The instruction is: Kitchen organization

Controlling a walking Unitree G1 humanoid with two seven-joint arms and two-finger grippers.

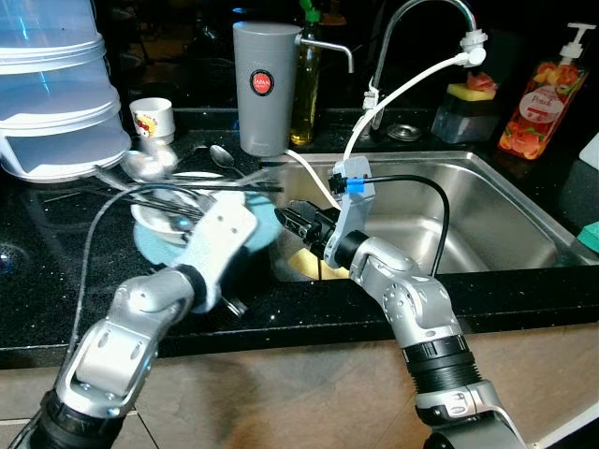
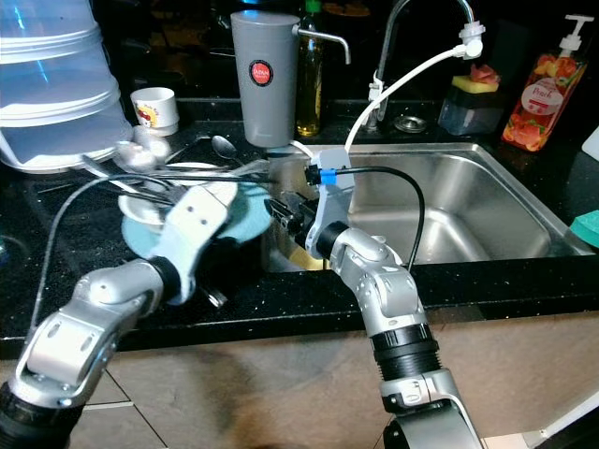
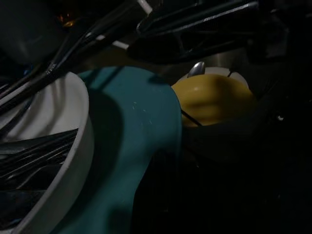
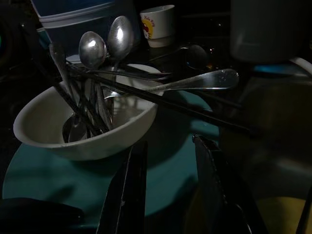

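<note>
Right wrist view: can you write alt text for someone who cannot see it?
A white ceramic bowl full of silver metal spoons and thin black chopsticks sits on a round teal plate, dimly lit. The right gripper reaches toward the plate with its black fingers apart; a small white printed cup stands behind.

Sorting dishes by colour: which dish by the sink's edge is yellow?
The yellow bowl, sitting in the sink beyond the teal plate; the white bowl holds cutlery.
</note>
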